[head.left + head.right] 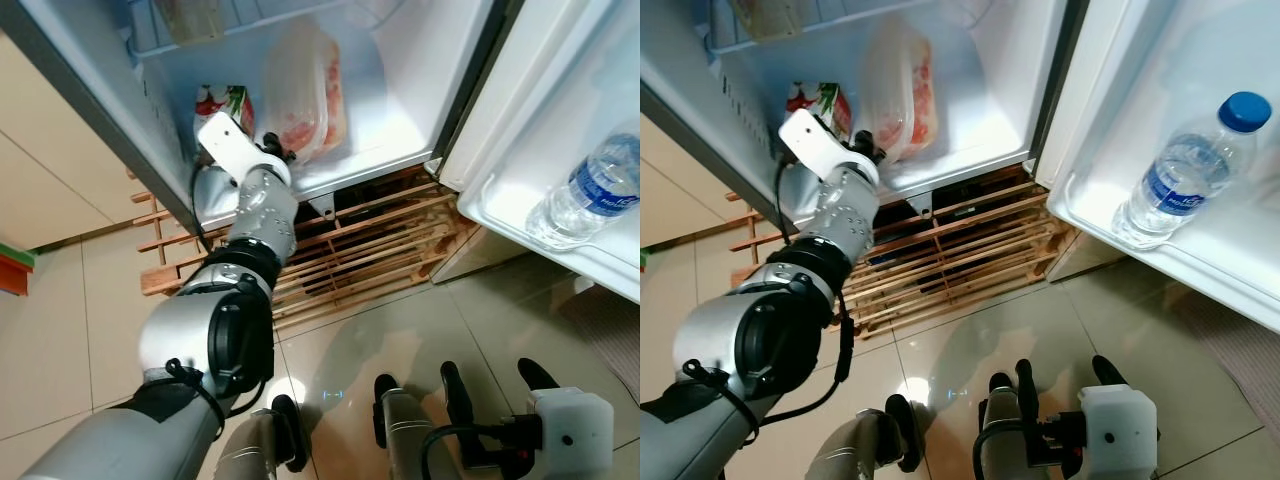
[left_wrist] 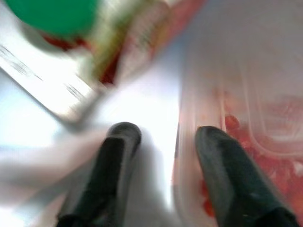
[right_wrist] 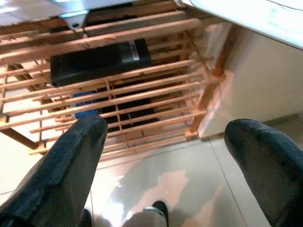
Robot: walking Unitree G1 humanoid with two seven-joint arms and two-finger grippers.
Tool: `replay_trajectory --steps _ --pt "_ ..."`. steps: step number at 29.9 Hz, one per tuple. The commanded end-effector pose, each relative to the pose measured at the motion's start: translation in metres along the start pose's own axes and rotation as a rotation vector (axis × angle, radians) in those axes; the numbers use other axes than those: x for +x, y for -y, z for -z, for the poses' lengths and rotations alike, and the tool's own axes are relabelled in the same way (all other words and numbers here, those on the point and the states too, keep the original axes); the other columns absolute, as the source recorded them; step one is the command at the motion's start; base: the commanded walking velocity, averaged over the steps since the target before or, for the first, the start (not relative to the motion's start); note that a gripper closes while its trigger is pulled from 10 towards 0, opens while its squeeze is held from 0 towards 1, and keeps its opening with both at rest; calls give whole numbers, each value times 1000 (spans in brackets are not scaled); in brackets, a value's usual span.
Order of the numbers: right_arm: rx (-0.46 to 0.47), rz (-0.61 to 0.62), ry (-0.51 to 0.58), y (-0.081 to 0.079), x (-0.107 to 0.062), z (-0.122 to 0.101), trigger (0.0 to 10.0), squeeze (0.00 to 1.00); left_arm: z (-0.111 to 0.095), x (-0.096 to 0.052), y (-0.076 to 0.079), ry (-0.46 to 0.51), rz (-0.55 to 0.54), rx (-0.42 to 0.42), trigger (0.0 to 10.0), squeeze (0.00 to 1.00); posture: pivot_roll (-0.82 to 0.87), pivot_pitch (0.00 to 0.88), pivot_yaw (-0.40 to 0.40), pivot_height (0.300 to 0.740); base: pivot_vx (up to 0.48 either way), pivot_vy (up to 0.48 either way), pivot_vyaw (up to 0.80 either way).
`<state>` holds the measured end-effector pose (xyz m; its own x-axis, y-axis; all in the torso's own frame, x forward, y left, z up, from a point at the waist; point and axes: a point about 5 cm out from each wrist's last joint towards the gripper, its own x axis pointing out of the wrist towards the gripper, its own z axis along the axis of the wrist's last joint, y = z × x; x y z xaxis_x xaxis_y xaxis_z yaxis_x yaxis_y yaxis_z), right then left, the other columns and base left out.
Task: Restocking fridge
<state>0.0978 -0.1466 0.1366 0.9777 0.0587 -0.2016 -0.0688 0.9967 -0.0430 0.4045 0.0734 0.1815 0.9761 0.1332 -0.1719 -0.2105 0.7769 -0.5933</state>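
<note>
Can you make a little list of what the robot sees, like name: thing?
place: open fridge on a wooden rack
left gripper: inside the fridge, fingers open, between the carton and the tub
carton: red and white with a green cap, at the back
tub: clear plastic, red food inside, leaning
bottle: water, blue cap, on the door shelf
right gripper: well above the floor, fingers open, holding nothing

Green-capped red carton (image 2: 94,42), clear blue-labelled bottle (image 1: 1180,175), tan slatted rack (image 1: 340,250)
</note>
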Motion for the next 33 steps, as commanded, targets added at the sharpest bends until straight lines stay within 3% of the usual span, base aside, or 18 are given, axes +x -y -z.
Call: replay_trajectory --steps 1,8,9,14,17,21,26,30,33 --pt "-2 -5 -39 -1 -1 6 10000 0 7 -3 10 -23 37 30 10000 1000 -459 319 79 740 0 0 0" --pt "2 -8 -28 -2 5 7 10000 0 5 -10 45 -13 189 78 10000 1000 -438 300 85 740 0 0 0" --pt "2 -11 -24 -2 7 8 10000 0 4 -12 52 -3 228 114 10000 0 -433 297 87 740 0 0 0" --pt "4 -16 -12 -3 13 8 10000 0 0 -16 66 30 305 180 10000 0 -416 288 91 740 0 0 0" --pt "8 -20 0 -5 18 8 10000 0 -11 -20 79 104 398 221 10000 0 -406 282 93 740 0 0 0" --pt "6 -22 3 -4 21 8 10000 0 -13 -23 87 111 452 183 10000 0 -395 275 95 740 0 0 0" --pt "-6 -23 31 -2 31 7 10000 0 -14 -35 105 164 587 231 10000 0 -376 247 96 740 0 0 0" --pt "-8 -17 67 -1 44 5 10000 0 -14 -39 103 194 645 282 10000 0 -339 206 107 740 0 0 0" --pt "21 45 139 4 66 -4 10000 0 -6 -44 79 191 715 359 10000 0 -303 157 117 740 0 0 0"
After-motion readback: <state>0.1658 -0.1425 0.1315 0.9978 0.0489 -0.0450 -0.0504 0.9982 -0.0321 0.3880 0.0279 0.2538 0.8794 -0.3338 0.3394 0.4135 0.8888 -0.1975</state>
